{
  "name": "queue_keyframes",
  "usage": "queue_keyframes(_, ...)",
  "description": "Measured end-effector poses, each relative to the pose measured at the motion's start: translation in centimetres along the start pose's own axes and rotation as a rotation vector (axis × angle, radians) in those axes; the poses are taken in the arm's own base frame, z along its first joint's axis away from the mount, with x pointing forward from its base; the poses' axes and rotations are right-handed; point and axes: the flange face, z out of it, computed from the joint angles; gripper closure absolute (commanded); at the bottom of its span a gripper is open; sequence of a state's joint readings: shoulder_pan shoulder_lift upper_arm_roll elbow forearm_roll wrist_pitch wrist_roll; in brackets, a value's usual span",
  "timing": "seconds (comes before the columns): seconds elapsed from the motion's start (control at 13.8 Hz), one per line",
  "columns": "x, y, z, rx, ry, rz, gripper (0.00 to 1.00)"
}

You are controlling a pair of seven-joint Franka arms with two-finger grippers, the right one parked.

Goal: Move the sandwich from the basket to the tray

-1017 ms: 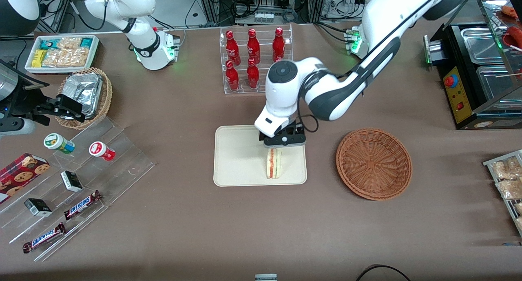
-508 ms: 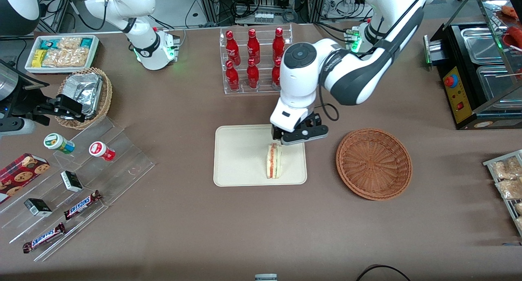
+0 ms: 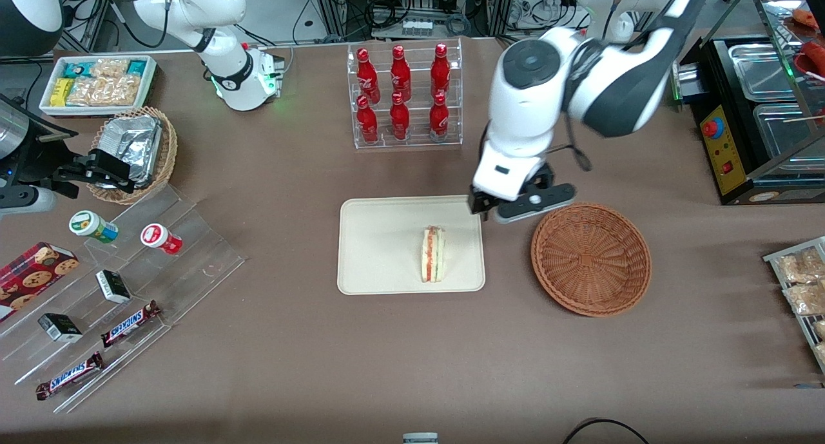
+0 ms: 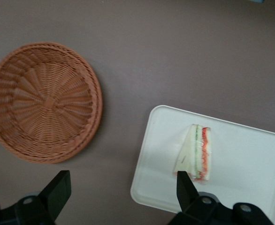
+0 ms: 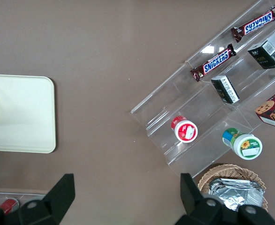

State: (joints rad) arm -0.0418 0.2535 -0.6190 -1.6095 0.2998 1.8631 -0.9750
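The sandwich (image 3: 433, 254) already lies on the tray (image 3: 377, 250), apart from the empty basket (image 3: 591, 258), and the claw (image 3: 515, 207) hangs released above the counter (image 3: 412, 354) between tray and basket, so the task looks finished.

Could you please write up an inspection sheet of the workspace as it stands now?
Surface: brown table.
Job's things: sandwich on tray; basket holds nothing.
Clutter: red bottles in rack; foil packets in tan basket; Snickers bars on clear steps.
Grippers: gripper raised between tray and basket, fingers open, holding nothing.
Cables: black cable at table edge.
Surroundings: food warmer.
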Motion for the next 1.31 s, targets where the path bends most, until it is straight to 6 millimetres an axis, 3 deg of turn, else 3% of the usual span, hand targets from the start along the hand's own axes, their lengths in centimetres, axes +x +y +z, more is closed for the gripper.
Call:
queue_keyframes(0.36, 3.9, -8.2, -4.9, 0.008, -0.022, 0.060, 0.01)
queue_keyframes(0.8, 7.9, -19.2, -7.2, -0.001, -0.101, 0.188, 0.01)
queue_keyframes(1.02, 7.8, -23.7, -8.2, 0.023, -0.177, 0.258, 0.01)
queue_keyframes(1.31, 6.9, -27.7, -10.5, 0.004, -0.220, 0.243, 0.01)
